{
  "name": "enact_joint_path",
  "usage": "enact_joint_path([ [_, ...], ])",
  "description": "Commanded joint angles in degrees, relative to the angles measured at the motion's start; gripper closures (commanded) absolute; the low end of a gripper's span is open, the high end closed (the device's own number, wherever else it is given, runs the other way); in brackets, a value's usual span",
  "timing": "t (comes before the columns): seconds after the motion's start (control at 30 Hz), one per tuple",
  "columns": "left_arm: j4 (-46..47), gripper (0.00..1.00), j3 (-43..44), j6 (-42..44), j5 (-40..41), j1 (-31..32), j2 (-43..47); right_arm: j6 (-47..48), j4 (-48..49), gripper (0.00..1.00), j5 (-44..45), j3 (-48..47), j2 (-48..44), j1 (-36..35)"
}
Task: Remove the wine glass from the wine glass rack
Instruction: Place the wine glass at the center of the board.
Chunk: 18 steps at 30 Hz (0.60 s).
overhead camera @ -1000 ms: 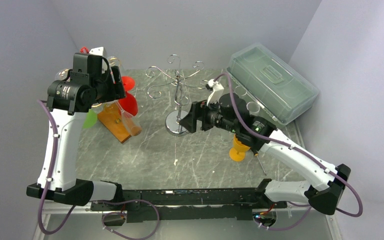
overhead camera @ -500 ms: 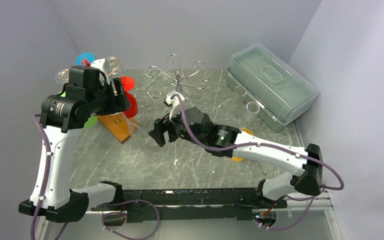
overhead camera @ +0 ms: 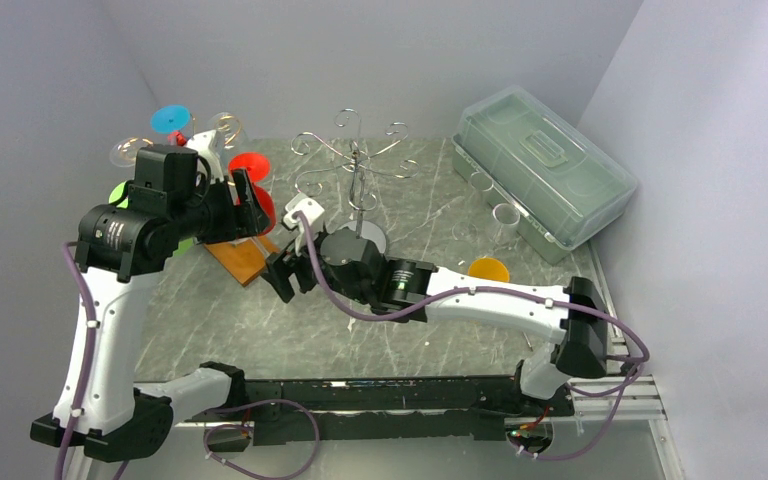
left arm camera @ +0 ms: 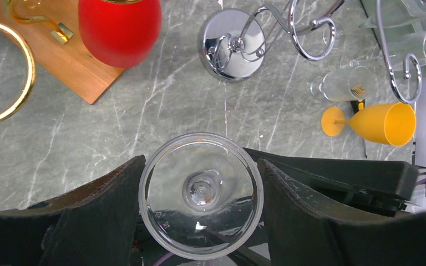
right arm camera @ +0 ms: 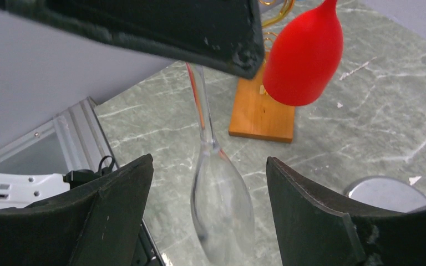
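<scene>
Now | left end effector [left arm camera: 201, 164] grips 1 clear wine glass [right arm camera: 222, 213] | right end effector [right arm camera: 208, 163] spread wide

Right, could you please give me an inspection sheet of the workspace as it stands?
Surface: grey veined tabletop.
Job's things: clear wine glass hangs bowl-down from the left gripper, apart from the wooden rack; a red glass hangs there.
Clutter: empty chrome stand, orange glass standing upright, lidded box.
Grippers: left shut on the glass's foot end; right gripper open, fingers flanking the bowl, not touching.
Cables: purple cables follow both arms.
Surroundings: plain grey walls; nothing else seen.
</scene>
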State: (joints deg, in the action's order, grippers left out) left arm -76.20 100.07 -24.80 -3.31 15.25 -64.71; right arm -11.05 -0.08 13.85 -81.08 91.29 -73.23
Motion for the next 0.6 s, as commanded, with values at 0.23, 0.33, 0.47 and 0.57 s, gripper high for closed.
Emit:
enact_joint_path([
  [0.23, 1.55, 0.57, -0.35, -2.06, -4.15, 0.66, 2.30, 2.18, 4.15, 0.37, 1.64, -6.56, 4.38, -1.02],
  [0.33, 1.60, 0.57, -0.23, -2.48, -4.65, 0.73, 2.44, 1.96, 4.63, 0.45, 1.62, -6.68, 4.84, -1.03],
  [0.47, 1.76, 0.58, -0.24, -2.92, -5.09, 0.75, 2.57, 1.67, 5.02, 0.54, 1.79, -6.85, 5.34, -1.04],
  [0.57, 2.16, 0.58, -0.30, -3.40, -5.74, 0.75, 2.65, 1.15, 5.70, 0.67, 1.68, -6.58, 5.51, -1.04],
])
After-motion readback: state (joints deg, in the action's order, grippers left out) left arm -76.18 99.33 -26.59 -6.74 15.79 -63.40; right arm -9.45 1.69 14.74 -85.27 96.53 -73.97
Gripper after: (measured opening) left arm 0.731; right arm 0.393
